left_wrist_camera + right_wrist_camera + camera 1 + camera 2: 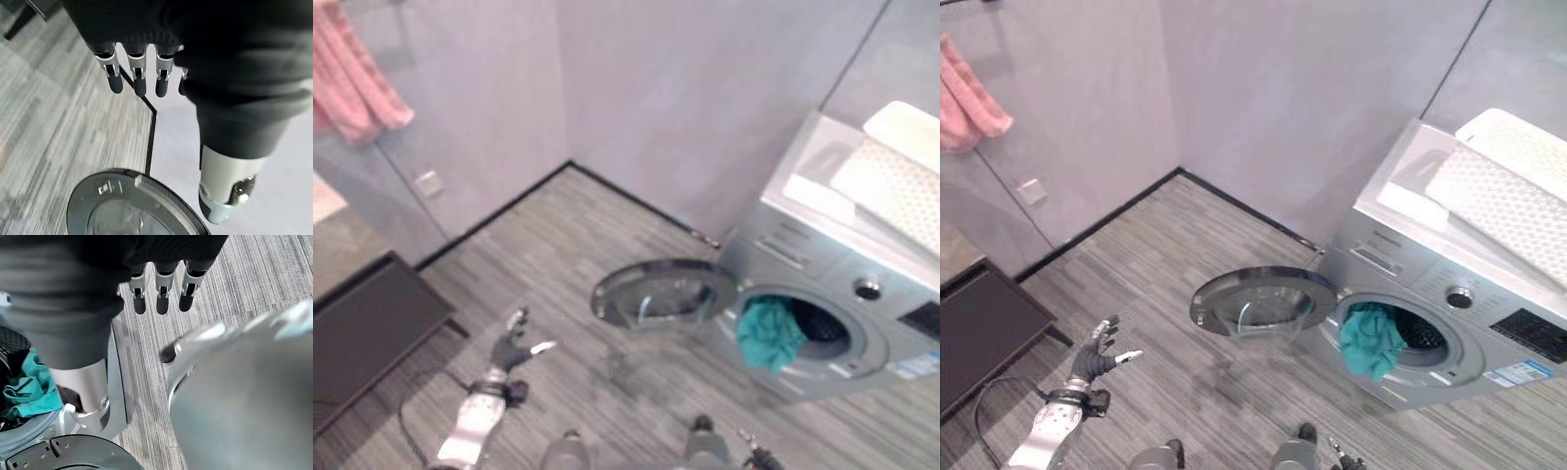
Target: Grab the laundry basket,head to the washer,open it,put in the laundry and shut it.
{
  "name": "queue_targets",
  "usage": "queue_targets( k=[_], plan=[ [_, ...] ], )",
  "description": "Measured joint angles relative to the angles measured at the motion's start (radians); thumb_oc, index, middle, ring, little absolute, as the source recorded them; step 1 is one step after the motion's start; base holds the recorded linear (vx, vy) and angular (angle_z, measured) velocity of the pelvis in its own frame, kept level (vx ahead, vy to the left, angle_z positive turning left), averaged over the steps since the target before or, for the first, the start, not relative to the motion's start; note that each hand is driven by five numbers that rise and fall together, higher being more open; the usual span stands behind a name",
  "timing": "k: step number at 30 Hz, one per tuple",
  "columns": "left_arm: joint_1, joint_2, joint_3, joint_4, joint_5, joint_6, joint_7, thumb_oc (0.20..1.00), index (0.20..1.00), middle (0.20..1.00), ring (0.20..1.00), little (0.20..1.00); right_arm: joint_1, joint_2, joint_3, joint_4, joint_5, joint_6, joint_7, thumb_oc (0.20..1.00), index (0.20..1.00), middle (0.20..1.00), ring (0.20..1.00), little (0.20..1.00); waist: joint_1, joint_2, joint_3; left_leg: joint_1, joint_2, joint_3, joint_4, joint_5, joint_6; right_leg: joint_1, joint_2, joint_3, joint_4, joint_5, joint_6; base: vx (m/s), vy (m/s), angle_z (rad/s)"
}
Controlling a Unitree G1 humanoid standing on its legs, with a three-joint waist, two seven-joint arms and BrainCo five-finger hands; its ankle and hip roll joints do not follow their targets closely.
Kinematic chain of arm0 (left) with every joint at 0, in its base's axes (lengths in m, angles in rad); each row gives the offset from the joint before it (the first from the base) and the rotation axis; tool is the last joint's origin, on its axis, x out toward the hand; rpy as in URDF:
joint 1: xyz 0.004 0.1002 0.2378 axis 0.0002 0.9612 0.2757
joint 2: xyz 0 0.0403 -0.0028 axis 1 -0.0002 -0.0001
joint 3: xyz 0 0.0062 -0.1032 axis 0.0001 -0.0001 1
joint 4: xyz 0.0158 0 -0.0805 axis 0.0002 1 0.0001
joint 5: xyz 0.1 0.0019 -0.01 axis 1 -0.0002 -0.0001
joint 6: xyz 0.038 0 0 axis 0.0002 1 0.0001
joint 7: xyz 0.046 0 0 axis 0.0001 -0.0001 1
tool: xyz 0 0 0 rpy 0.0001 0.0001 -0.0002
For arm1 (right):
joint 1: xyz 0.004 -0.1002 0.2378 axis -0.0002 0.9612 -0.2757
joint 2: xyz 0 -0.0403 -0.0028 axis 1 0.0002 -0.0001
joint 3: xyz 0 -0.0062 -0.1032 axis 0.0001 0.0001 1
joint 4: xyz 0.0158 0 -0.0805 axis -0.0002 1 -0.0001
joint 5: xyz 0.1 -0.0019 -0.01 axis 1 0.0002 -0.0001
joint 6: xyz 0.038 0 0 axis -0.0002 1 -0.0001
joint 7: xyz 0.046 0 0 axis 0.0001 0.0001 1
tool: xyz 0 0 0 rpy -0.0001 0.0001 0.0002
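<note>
A silver-grey washer (1449, 294) is seen at the right, with teal laundry (1369, 339) in its dark drum opening and a chrome-rimmed glass door (1261, 300). A white perforated basket (1513, 196) is seen on top. The floor (1185, 245) is striped grey; a pink towel (969, 98) is hung far left against pale grey walls (1283, 88).

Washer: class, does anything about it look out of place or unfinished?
Yes. The washer's round door hangs wide open, and teal laundry bulges out over the drum opening's rim rather than sitting fully inside. It would probably snag if the door were shut now.
</note>
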State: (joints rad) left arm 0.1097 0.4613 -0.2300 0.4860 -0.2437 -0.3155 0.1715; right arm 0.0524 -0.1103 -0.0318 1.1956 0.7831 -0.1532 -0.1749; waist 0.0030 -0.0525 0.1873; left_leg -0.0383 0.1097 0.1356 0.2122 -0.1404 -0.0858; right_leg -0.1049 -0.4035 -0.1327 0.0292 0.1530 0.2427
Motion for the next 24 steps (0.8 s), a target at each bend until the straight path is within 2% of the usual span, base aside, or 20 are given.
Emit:
queue_targets(
  k=[2,3,4,6,7,9,10,11,12,13,14,15,16,18,21,22,23,24],
  plan=[
    [0.004,-0.006,-0.008,0.009,0.001,0.001,0.001,1.000,1.000,1.000,1.000,1.000,-0.003,0.003,-0.001,0.073,-0.001,0.015,0.001,1.000,1.000,1.000,1.000,1.000,0.000,-0.021,-0.021,0.014,0.008,-0.022,-0.020,0.010,-0.029,0.018,0.016,-0.050,0.002,0.008,0.000,0.19,-0.323,0.34],
    [0.006,0.001,-0.019,0.009,0.005,0.000,0.001,1.000,1.000,1.000,1.000,1.000,0.006,0.007,-0.001,0.090,-0.001,0.021,0.001,1.000,1.000,1.000,1.000,1.000,0.003,-0.044,-0.043,0.012,0.012,-0.036,-0.026,0.012,-0.039,0.023,0.039,-0.046,0.003,-0.002,-0.016,0.19,-0.347,0.36],
    [0.021,0.003,-0.022,0.009,0.005,-0.002,0.001,1.000,1.000,1.000,1.000,1.000,0.010,0.010,0.000,0.103,-0.001,0.025,0.003,1.000,1.000,1.000,1.000,1.000,0.004,-0.070,-0.060,0.020,0.020,-0.038,-0.040,0.018,-0.065,0.024,0.069,-0.062,0.020,-0.025,-0.032,0.17,-0.345,0.12],
    [0.041,-0.043,-0.030,0.032,0.004,0.003,0.001,1.000,1.000,1.000,1.000,1.000,-0.007,-0.025,0.001,0.146,-0.001,0.024,0.004,1.000,1.000,1.000,1.000,1.000,0.002,-0.009,-0.068,0.031,0.102,-0.059,-0.080,0.030,-0.093,0.039,0.149,-0.074,0.033,-0.059,-0.056,0.12,-0.322,0.08],
    [0.040,-0.063,-0.061,0.032,0.004,0.004,-0.004,1.000,1.000,1.000,1.000,1.000,-0.016,-0.042,0.001,0.160,-0.006,0.023,0.004,1.000,1.000,1.000,1.000,1.000,-0.007,0.020,-0.071,0.037,0.147,-0.089,-0.119,0.052,-0.104,0.049,0.195,-0.104,0.036,-0.089,-0.078,0.07,-0.333,0.41],
    [0.057,-0.099,-0.085,0.008,0.004,0.003,-0.011,1.000,1.000,1.000,1.000,1.000,-0.017,-0.066,0.001,0.198,-0.040,0.026,-0.001,1.000,1.000,1.000,1.000,1.000,-0.007,0.067,-0.073,0.065,0.213,-0.107,-0.204,0.132,-0.031,0.033,0.270,-0.146,0.063,-0.136,-0.128,0.00,-0.285,0.39],
    [0.056,-0.108,-0.085,0.007,0.003,0.006,-0.020,1.000,1.000,1.000,1.000,1.000,-0.020,-0.068,0.000,0.200,-0.044,0.025,-0.002,1.000,1.000,1.000,1.000,1.000,-0.003,0.072,-0.065,0.046,0.228,-0.118,-0.208,0.190,-0.006,0.028,0.288,-0.163,0.080,-0.148,-0.147,-0.03,-0.151,0.43],
    [0.046,-0.111,-0.089,0.007,-0.001,0.008,-0.023,1.000,1.000,1.000,1.000,1.000,-0.020,-0.066,-0.003,0.201,-0.050,0.025,-0.002,1.000,1.000,1.000,1.000,1.000,-0.002,0.063,-0.063,-0.001,0.231,-0.130,-0.211,0.280,0.017,0.013,0.294,-0.190,0.090,-0.162,-0.170,-0.04,-0.167,0.83],
    [0.010,-0.116,-0.103,0.008,-0.007,0.015,-0.024,1.000,1.000,1.000,1.000,1.000,-0.025,-0.071,-0.005,0.205,-0.069,0.024,-0.007,1.000,1.000,1.000,1.000,1.000,-0.003,0.053,-0.051,-0.049,0.231,-0.132,-0.207,0.362,0.013,-0.004,0.284,-0.247,0.084,-0.181,-0.204,-0.03,-0.097,0.75],
    [0.005,-0.117,-0.105,0.007,-0.014,0.017,-0.026,1.000,1.000,1.000,1.000,1.000,-0.037,-0.083,-0.004,0.205,-0.076,0.025,-0.016,1.000,1.000,1.000,1.000,1.000,0.001,0.053,-0.037,-0.047,0.219,-0.120,-0.172,0.361,0.012,-0.004,0.284,-0.251,0.092,-0.187,-0.220,-0.06,-0.116,0.63],
    [0.004,-0.117,-0.115,0.007,-0.015,0.018,-0.030,1.000,1.000,1.000,1.000,1.000,-0.040,-0.097,-0.003,0.203,-0.078,0.020,-0.023,1.000,1.000,1.000,1.000,1.000,-0.003,0.063,-0.030,-0.058,0.209,-0.094,-0.134,0.349,-0.005,0.002,0.287,-0.264,0.090,-0.194,-0.228,-0.12,-0.022,0.36],
    [-0.004,-0.120,-0.130,0.004,-0.015,0.018,-0.038,1.000,1.000,1.000,1.000,1.000,-0.040,-0.110,-0.002,0.204,-0.078,0.020,-0.028,1.000,1.000,1.000,1.000,1.000,-0.011,0.072,-0.023,-0.076,0.194,-0.092,-0.114,0.320,-0.041,0.001,0.290,-0.272,0.089,-0.199,-0.227,-0.20,0.006,0.36],
    [-0.008,-0.118,-0.142,-0.013,-0.016,0.017,-0.043,1.000,1.000,1.000,1.000,1.000,-0.050,-0.138,-0.005,0.205,-0.080,0.020,-0.035,1.000,1.000,1.000,1.000,1.000,-0.009,0.093,-0.009,-0.086,0.184,-0.096,-0.113,0.306,-0.060,-0.009,0.291,-0.280,0.093,-0.190,-0.237,-0.24,0.049,0.29],
    [-0.017,-0.108,-0.152,-0.066,-0.021,0.016,-0.044,1.000,1.000,1.000,1.000,1.000,-0.102,-0.174,0.003,0.208,-0.094,0.017,-0.048,1.000,1.000,1.000,1.000,1.000,-0.008,0.124,0.014,-0.140,0.179,-0.114,-0.111,0.299,-0.064,-0.090,0.280,-0.287,0.130,-0.189,-0.239,-0.23,0.063,-0.05],
    [-0.063,-0.067,-0.155,-0.137,-0.024,0.015,-0.045,1.000,1.000,1.000,1.000,1.000,-0.248,-0.230,0.000,0.245,-0.117,0.026,-0.083,1.000,1.000,1.000,1.000,1.000,-0.011,0.175,0.112,-0.210,0.170,-0.115,-0.119,0.275,-0.094,-0.228,0.262,-0.258,0.215,-0.183,-0.248,-0.18,0.096,-0.21],
    [-0.119,-0.066,-0.155,-0.155,-0.025,0.014,-0.044,1.000,1.000,1.000,1.000,1.000,-0.336,-0.280,-0.005,0.261,-0.121,0.035,-0.106,1.000,1.000,1.000,1.000,1.000,-0.012,0.212,0.178,-0.236,0.152,-0.100,-0.151,0.248,-0.084,-0.298,0.238,-0.247,0.264,-0.189,-0.230,-0.13,0.098,0.10],
    [-0.130,-0.066,-0.154,-0.173,-0.027,0.014,-0.043,1.000,1.000,1.000,1.000,1.000,-0.383,-0.311,-0.007,0.280,-0.134,0.042,-0.113,1.000,1.000,1.000,1.000,1.000,-0.008,0.230,0.197,-0.253,0.139,-0.086,-0.170,0.218,-0.065,-0.342,0.221,-0.234,0.293,-0.189,-0.220,-0.10,0.089,0.14],
    [-0.138,-0.063,-0.153,-0.189,-0.033,0.014,-0.043,1.000,1.000,1.000,1.000,1.000,-0.415,-0.331,-0.008,0.288,-0.142,0.047,-0.120,1.000,1.000,1.000,1.000,1.000,-0.004,0.234,0.217,-0.269,0.123,-0.083,-0.181,0.216,-0.073,-0.374,0.200,-0.222,0.316,-0.189,-0.214,-0.05,0.073,0.11]
  ],
)
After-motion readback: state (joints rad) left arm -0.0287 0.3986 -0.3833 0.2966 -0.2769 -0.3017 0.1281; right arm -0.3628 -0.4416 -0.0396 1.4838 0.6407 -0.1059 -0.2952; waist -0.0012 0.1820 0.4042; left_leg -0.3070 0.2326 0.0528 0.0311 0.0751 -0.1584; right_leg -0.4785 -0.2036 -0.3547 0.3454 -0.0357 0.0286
